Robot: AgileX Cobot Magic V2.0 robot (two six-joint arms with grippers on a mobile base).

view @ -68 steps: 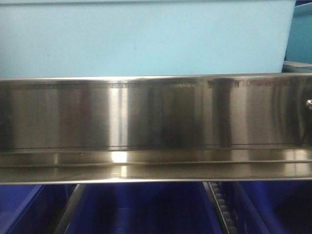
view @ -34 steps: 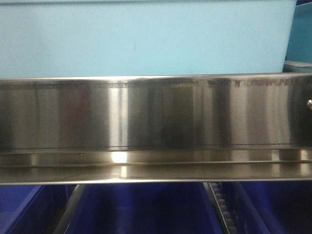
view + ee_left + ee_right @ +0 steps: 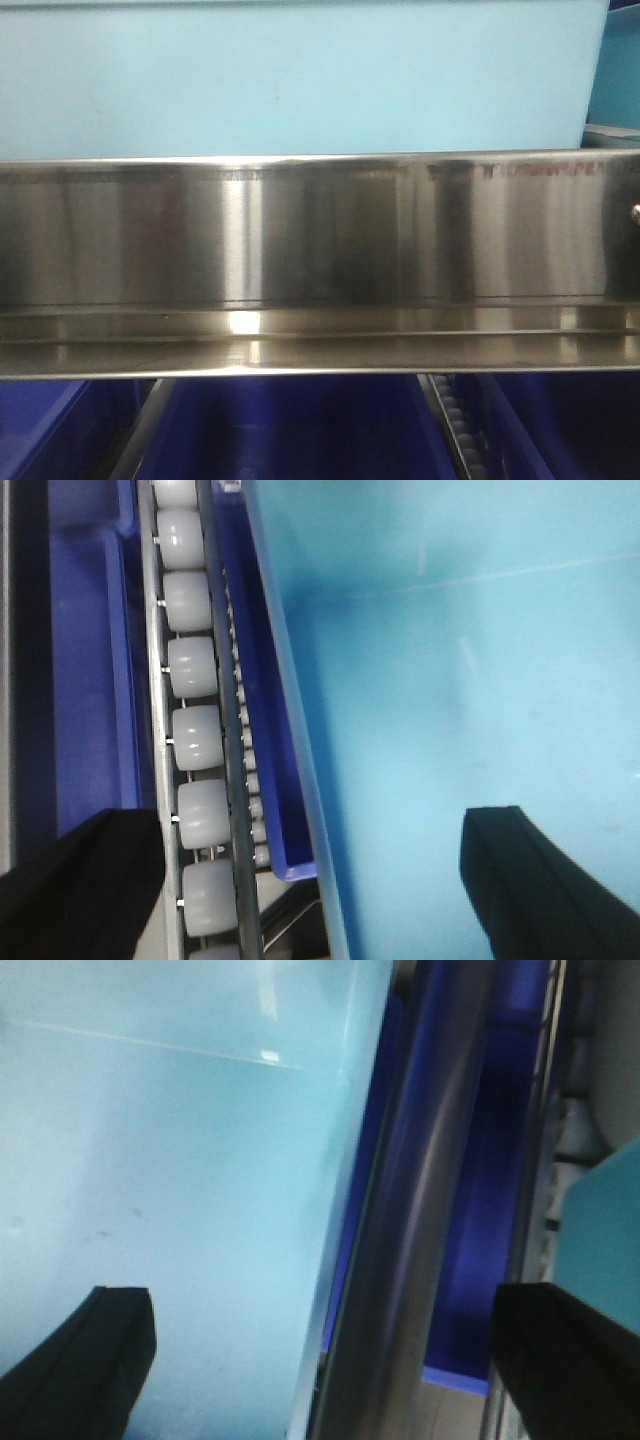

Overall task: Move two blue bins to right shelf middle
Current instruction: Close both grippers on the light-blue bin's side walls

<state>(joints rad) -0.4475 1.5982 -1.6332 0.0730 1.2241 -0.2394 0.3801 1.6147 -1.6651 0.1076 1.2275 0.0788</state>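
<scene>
The left gripper (image 3: 310, 825) has its jaws wide apart, straddling a side wall of a light-blue bin (image 3: 480, 680). One finger (image 3: 540, 890) hangs over the bin's smooth inside and the other (image 3: 80, 890) is outside it, both clear of the thin rim running between them. Just beyond the outer finger runs a roller track (image 3: 195, 740) of white wheels, with a dark blue crate (image 3: 85, 660) alongside.

The right gripper (image 3: 322, 1300) is spread the same way over the bin's other side wall. One finger (image 3: 80, 1360) is inside and the other (image 3: 570, 1360) outside, above a steel rail (image 3: 420, 1210) and more dark blue plastic. Past that outer finger shows a corner of a second light-blue bin (image 3: 605, 1220).

From the front, the first bin fills the space above a stainless shelf beam (image 3: 320, 260). Whether it rests on the shelf I cannot tell.
</scene>
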